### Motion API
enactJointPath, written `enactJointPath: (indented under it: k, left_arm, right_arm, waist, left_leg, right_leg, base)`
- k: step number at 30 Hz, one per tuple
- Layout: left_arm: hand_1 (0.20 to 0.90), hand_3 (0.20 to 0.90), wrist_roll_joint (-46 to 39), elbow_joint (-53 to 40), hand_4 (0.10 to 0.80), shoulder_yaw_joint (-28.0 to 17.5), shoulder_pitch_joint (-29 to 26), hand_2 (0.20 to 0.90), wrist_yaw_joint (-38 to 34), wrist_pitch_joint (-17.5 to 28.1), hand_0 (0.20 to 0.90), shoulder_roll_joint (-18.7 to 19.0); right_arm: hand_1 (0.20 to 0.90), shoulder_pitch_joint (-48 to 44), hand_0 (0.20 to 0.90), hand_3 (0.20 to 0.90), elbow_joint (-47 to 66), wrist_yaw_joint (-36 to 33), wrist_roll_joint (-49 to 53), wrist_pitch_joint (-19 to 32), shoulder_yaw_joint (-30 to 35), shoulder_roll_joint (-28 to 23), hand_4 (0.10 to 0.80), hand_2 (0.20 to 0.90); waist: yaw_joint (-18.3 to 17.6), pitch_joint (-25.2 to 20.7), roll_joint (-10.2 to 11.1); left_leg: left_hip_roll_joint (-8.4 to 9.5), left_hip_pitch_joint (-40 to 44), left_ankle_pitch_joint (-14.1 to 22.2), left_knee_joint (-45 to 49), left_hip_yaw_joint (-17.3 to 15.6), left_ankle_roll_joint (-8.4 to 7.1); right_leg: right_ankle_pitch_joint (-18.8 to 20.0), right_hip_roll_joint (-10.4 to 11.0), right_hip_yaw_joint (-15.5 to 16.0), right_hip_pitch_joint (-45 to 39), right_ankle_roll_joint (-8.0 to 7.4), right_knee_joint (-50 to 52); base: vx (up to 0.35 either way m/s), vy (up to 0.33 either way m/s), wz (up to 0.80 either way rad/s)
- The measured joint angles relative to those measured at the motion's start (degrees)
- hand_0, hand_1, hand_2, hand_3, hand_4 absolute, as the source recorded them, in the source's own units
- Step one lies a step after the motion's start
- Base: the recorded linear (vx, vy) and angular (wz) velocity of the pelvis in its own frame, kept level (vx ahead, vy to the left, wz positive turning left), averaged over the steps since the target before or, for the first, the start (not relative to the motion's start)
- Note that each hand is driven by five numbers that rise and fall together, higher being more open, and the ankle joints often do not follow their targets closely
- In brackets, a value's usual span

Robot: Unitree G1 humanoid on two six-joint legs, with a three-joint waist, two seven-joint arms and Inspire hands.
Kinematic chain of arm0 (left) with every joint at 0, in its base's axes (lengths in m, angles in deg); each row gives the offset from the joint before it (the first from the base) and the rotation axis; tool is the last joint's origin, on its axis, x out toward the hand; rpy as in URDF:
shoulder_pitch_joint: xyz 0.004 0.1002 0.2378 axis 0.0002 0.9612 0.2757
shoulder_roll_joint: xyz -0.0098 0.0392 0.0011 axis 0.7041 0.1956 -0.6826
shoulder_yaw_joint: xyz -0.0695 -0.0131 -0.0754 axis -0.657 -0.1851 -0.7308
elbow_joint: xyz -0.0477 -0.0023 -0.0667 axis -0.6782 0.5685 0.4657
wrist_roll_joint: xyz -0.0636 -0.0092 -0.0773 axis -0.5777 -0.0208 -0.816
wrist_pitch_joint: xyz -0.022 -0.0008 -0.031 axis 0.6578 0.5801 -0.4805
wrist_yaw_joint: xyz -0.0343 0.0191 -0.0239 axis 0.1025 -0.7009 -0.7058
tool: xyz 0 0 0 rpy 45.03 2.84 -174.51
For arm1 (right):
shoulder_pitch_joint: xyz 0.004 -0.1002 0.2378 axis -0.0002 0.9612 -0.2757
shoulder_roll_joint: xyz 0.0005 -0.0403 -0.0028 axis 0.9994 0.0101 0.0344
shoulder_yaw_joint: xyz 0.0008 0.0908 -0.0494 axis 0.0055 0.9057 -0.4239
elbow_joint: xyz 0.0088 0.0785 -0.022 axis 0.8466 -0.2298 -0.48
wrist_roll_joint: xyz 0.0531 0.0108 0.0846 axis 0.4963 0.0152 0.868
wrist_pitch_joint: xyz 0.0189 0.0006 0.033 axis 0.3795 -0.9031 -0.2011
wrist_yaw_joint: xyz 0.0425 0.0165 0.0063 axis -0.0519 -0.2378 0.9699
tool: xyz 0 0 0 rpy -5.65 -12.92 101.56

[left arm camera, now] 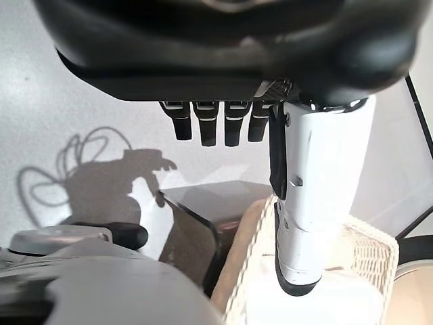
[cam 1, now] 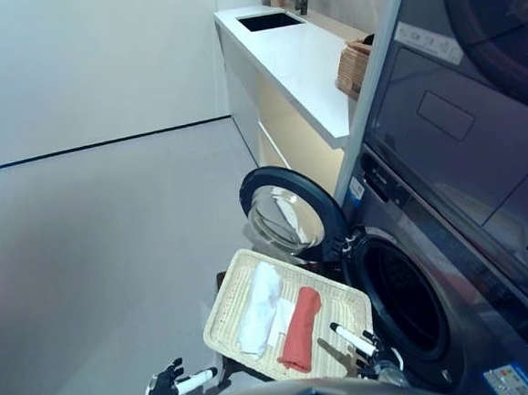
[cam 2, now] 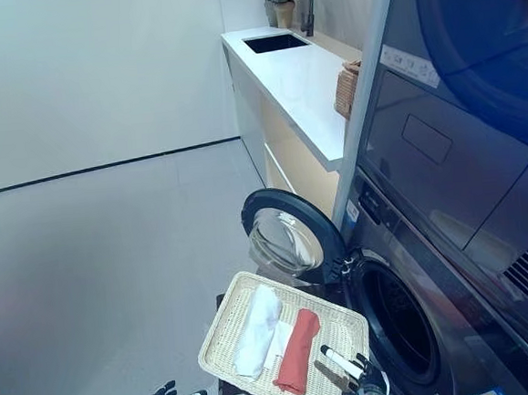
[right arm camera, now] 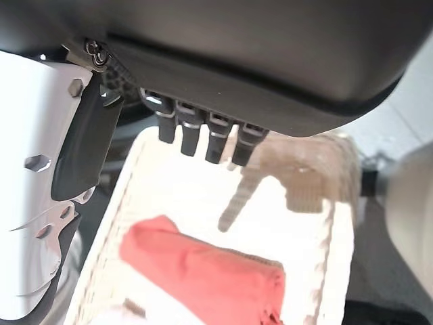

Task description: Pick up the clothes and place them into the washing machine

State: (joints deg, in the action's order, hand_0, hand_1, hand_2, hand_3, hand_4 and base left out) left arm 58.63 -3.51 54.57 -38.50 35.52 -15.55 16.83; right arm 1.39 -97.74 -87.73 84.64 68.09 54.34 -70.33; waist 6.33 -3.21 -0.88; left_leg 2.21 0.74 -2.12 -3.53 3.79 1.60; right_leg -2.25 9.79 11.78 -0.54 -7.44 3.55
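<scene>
A shallow wicker basket [cam 1: 225, 303] rests on a low dark brown box beside the washing machine [cam 1: 402, 302]. In it lie a folded white cloth [cam 1: 260, 307] and a rolled red cloth [cam 1: 300, 328]. The machine's round door [cam 1: 288, 212] stands open behind the basket. My right hand [cam 1: 365, 346] is open and empty, hovering over the basket's near right corner, close to the red cloth [right arm camera: 203, 267]. My left hand [cam 1: 169, 384] is open and empty, low at the left of the basket, apart from it. The basket's rim [left arm camera: 379, 254] shows past the left thumb.
A white counter [cam 1: 299, 62] with a dark sink [cam 1: 268, 20] runs along the wall behind the machine. A wicker box [cam 1: 354, 67] stands on the counter's near end. A second dark appliance [cam 1: 479, 135] is stacked above the washing machine. Grey floor [cam 1: 94, 247] lies to the left.
</scene>
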Motion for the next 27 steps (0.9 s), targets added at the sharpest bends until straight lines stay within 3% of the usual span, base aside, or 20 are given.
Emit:
enactJointPath:
  k: [5, 9, 17, 27]
  left_arm:
    - [0.9, 0.9, 0.7, -0.3, 0.8, 2.4, 0.3, 0.9, -1.1, 0.2, 0.9, -0.1]
    - [0.9, 0.9, -0.4, -0.1, 0.8, 4.9, -4.9, 0.9, -4.0, 0.7, 0.9, -0.3]
    - [0.9, 0.9, -0.7, 0.8, 0.8, 5.6, -6.2, 0.9, -5.4, 1.7, 0.9, -0.1]
    - [0.9, 0.9, -4.4, -1.8, 0.8, 8.4, -8.8, 0.9, -6.1, 3.6, 0.9, 0.5]
  right_arm:
    - [0.9, -0.2, 0.9, 0.9, -0.2, -2.8, 1.4, 0.6, 1.5, -0.4, 0.8, 0.9]
    - [0.9, -4.8, 0.9, 0.9, 0.3, -7.6, 1.9, 2.9, 1.6, -1.2, 0.8, 0.9]
    - [0.9, -5.5, 0.9, 0.9, 0.1, -11.2, 1.9, 5.2, 1.2, -1.9, 0.8, 0.9]
    - [0.9, -10.7, 0.9, 0.9, -0.4, -13.7, 3.2, 6.2, 1.0, -3.4, 0.8, 0.9]
  waist:
    - [-1.9, 2.4, -1.3]
    - [-2.4, 10.5, -3.2]
    - [-3.7, 13.0, -2.8]
    - [-3.8, 17.5, -4.9]
  left_leg:
    - [0.64, -2.3, 1.2, 4.1, -0.4, 1.0]
    - [0.79, -11.3, 3.5, 13.8, -1.8, 0.89]
    - [0.08, -16.3, 4.8, 18.5, -3.1, 1.1]
    - [-0.13, -27.0, 6.3, 25.8, -4.8, 1.34]
  right_leg:
    - [-1.6, 1.1, -0.5, 2.9, 0.09, 4.3]
    - [-3.5, 1.7, -3.0, 12.4, 0.68, 13.6]
    - [-3.6, 0.8, -5.5, 18.4, 1.35, 17.5]
    - [-3.6, 0.8, -8.1, 29.2, 1.61, 23.6]
  base:
    - [-0.294, 0.025, -0.03]
    - [-0.15, -0.007, -0.12]
    - [-0.101, 0.004, -0.13]
    - [-0.086, 0.016, -0.07]
